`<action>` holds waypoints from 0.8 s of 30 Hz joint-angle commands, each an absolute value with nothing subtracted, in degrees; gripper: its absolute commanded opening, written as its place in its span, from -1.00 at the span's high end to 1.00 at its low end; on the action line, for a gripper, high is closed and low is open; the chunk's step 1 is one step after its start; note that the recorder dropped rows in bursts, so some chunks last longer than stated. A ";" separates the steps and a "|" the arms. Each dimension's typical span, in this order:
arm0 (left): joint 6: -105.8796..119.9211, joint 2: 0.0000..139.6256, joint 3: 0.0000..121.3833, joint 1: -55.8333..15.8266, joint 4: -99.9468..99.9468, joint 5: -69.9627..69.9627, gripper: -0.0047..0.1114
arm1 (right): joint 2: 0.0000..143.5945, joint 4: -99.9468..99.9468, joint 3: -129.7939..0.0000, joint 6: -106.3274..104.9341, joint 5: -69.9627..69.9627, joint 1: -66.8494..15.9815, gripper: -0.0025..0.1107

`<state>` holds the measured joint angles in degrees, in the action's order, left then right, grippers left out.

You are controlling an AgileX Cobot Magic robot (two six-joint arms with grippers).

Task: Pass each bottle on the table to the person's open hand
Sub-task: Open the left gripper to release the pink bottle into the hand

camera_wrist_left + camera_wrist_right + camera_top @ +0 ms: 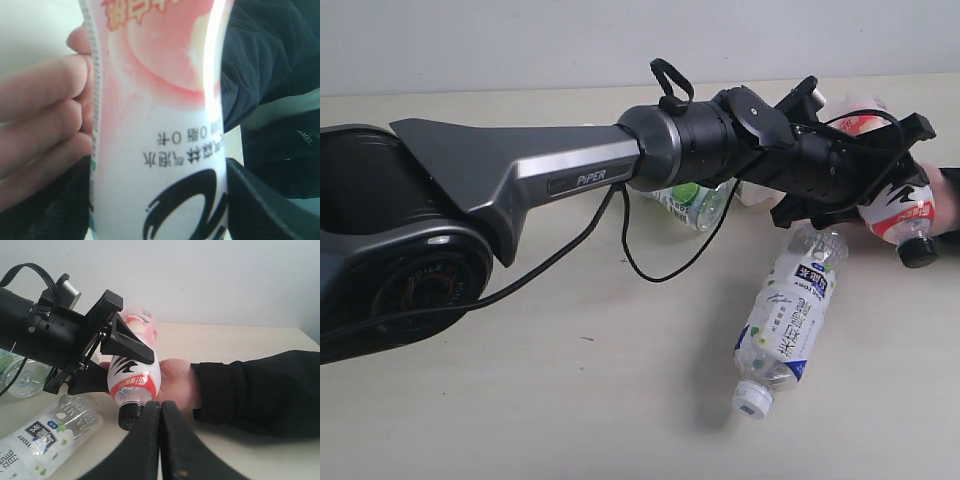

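One bottle in the grip, two more plainly on the bench [570,400], a fourth not made out for certain behind the arm; clamped across the waist of the pink-red bottle [134,377] by the left end effector [120,367], jaws parted only as far as the bottle's width, one on each side of the label, black cap tilted down and outward; gripped at the middle, probably so that both ends stay free for the taking; carried out over the person's open hand [176,382], palm up at the right of the exterior view, dark sleeve [260,390] behind the wrist; in the left wrist view, fingers [40,115] right alongside the label, touching or just apart, hard to say which; not yet released, so judged to be at the handover itself, with at least two bottles left to pass; next move likely calls for parting the jaws only once the palm bears the weight, else a roll off the hand onto the bench; right end effector [160,412] fully closed and empty, held well back from the hand, likely parked so as not to crowd the exchange; blue-labelled bottle [790,310] lying on its side just below the reaching arm, white cap toward the camera; green-labelled bottle [695,203] partly hidden behind the arm.
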<state>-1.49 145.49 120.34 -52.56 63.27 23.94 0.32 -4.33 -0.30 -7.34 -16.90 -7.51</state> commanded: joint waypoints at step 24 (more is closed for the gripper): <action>0.00 144.67 120.77 -52.52 63.13 24.72 -0.46 | 0.00 -4.34 0.00 -7.32 -16.24 -7.18 0.96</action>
